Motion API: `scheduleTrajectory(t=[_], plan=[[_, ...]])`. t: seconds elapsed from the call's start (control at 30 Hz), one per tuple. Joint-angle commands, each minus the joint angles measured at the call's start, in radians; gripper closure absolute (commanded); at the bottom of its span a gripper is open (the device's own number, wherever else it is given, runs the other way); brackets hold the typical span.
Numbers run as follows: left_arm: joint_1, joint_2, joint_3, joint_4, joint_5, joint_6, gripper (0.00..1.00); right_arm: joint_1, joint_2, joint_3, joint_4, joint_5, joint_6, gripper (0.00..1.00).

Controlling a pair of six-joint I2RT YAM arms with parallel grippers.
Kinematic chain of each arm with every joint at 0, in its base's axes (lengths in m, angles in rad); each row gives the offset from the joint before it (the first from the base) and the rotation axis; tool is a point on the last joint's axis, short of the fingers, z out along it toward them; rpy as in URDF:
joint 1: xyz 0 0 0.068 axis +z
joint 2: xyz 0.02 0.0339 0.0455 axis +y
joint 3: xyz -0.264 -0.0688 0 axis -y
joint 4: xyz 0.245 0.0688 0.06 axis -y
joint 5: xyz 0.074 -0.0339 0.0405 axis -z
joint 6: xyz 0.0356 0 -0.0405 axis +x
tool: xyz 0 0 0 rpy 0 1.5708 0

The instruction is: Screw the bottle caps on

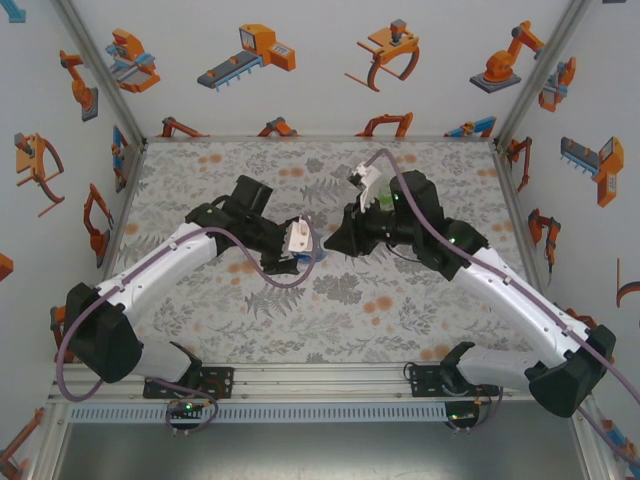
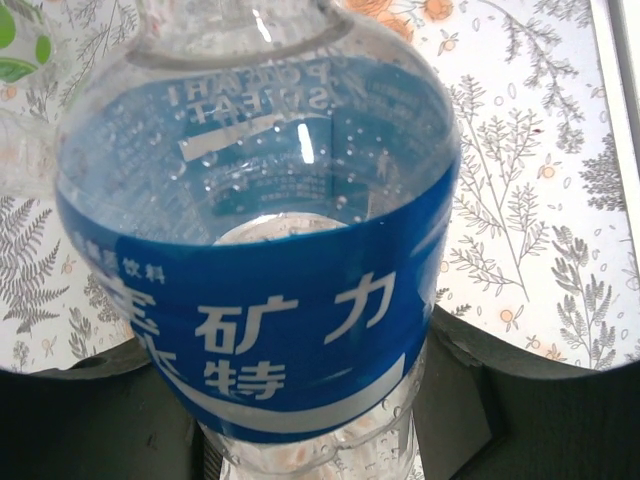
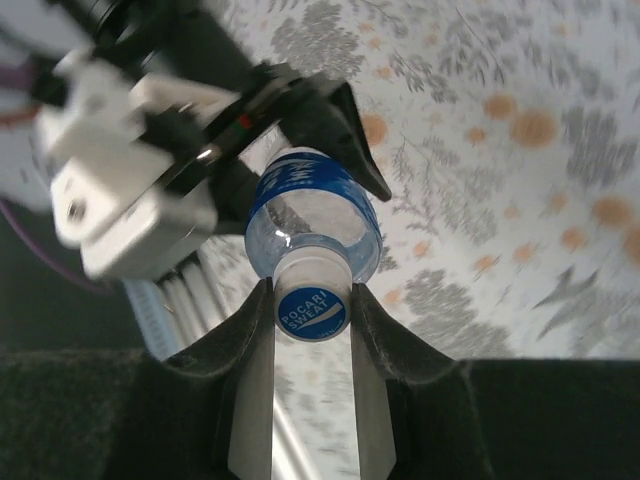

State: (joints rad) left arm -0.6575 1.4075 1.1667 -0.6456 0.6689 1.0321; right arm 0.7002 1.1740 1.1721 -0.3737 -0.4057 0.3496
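I've got bright, even light, only faint shadows on the table (image 1: 330, 320). Glare streaks the bottle (image 2: 260, 230); that white camera housing (image 3: 130, 190) reads blurred, out of focus.

The blue-label bottle (image 2: 290, 340) runs off the left wrist view at 12 and 6 o'clock — neck and base both cut; a green scrap (image 2: 15, 45) at 10 o'clock is clipped too. In the right wrist view the blue cap (image 3: 311, 312) covers its mouth, and the blurred left claw (image 3: 305, 175) hides its base.
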Motion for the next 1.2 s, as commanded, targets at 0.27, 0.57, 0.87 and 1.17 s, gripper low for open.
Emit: scheduleTrajectory(t=[0.27,0.57,0.87,1.17], plan=[[-0.014,0.008,0.039,-0.038,0.063,0.007,1.00,-0.026,0.055,0.038,-0.011,0.241,0.742,1.00],[-0.017,0.010,0.040,-0.046,0.053,0.009,1.00,-0.027,0.014,0.055,0.038,0.208,0.373,0.53],[-0.019,0.010,0.041,-0.048,0.068,0.020,1.00,-0.027,-0.041,0.029,0.088,-0.084,-0.241,0.48],[-0.019,0.003,0.040,-0.057,0.087,0.031,1.00,-0.028,-0.010,0.092,-0.133,-0.303,-0.822,0.48]])
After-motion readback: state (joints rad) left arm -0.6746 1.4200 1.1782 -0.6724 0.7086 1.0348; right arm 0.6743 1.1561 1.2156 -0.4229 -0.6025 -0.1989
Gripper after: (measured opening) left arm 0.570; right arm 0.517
